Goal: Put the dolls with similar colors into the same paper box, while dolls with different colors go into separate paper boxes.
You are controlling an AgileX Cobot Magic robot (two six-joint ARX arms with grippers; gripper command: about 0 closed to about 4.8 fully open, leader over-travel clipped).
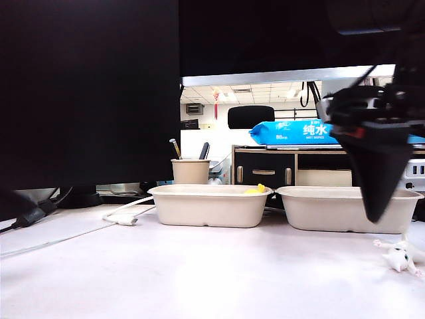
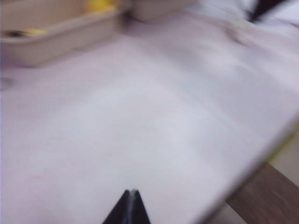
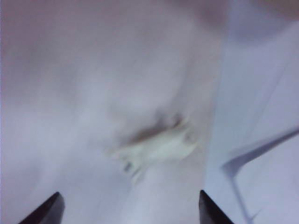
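We look across a pale counter (image 1: 199, 272), a black monitor (image 1: 86, 93) at left, a dark cabinet (image 1: 265, 169) behind, black office chair (image 1: 251, 117), bright ceiling panels (image 1: 265, 92) beyond.

both wrist views blurred – white doll (image 3: 156, 150) smeared, right box (image 1: 345, 207) partly hidden.

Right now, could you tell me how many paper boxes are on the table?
2: the left paper box sits mid-table with something yellow inside, and the right paper box sits beside it, behind the open right gripper. None seems hidden.
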